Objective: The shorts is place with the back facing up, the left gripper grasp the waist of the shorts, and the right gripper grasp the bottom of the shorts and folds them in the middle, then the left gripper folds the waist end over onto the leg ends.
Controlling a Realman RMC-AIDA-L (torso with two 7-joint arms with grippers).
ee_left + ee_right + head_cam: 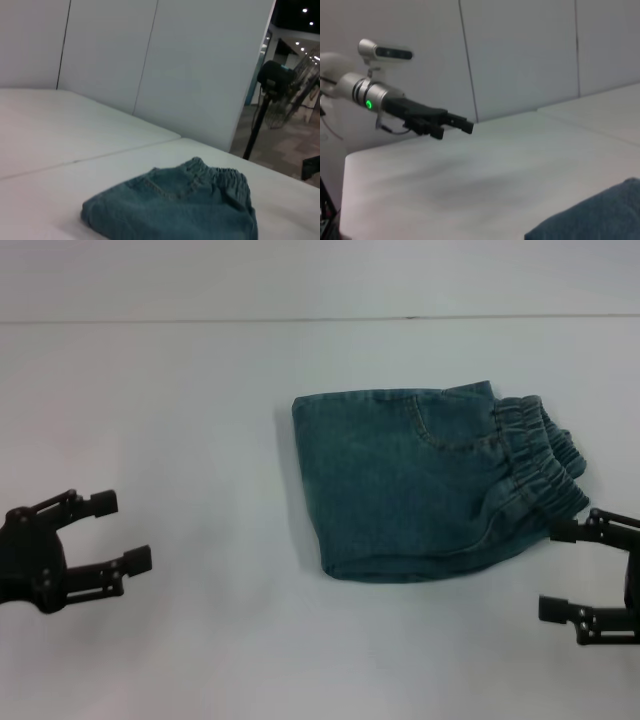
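Note:
The blue denim shorts point(420, 485) lie folded into a compact bundle on the white table point(180, 400), right of centre. Their elastic waistband point(540, 455) points toward the right side, and the folded edge faces left. My left gripper point(125, 532) hovers open and empty far to the left of the shorts, well apart from them. My right gripper point(555, 570) stands open and empty just in front of the waistband end, touching nothing. The left wrist view shows the shorts point(175, 205) as a low heap. The right wrist view catches a corner of the shorts point(600, 215) and the left gripper point(457, 125) across the table.
White wall panels point(150, 60) stand behind the table. A table seam point(300, 319) runs along the far side. A standing fan point(280, 85) is off the table beyond its far corner.

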